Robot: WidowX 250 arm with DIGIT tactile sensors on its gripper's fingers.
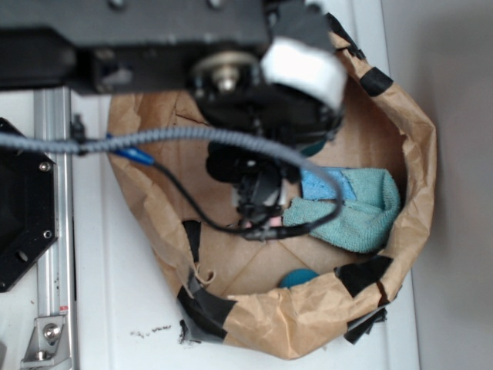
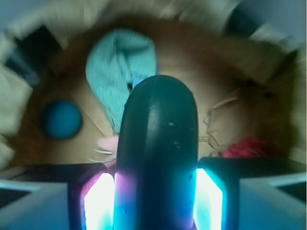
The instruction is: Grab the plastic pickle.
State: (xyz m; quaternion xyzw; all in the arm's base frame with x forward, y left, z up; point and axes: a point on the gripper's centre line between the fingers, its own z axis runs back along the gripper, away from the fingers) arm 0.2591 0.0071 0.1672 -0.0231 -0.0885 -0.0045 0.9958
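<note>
Pinching the plastic pickle (image 2: 157, 148) between both pads, gripper (image 2: 156, 201) closed on its lower half, rounded end projecting forward. Below: paper bag (image 1: 400, 116), teal cloth (image 2: 122, 67) ahead, blue ball (image 2: 61, 119) to the left. Advisable: firm squeeze, straight vertical lift, clear of the bag's crumpled rim.

Black boxy arm housing (image 1: 154, 35) with round silver hub (image 1: 225, 77) and white rectangular patch (image 1: 304, 69). Grey braided cable (image 1: 154, 139), thinner black cable (image 1: 192, 208), small blue connector (image 1: 137, 156). Black hand (image 2: 156, 191), pads (image 2: 98, 201) glowing white, cyan-edged.
</note>
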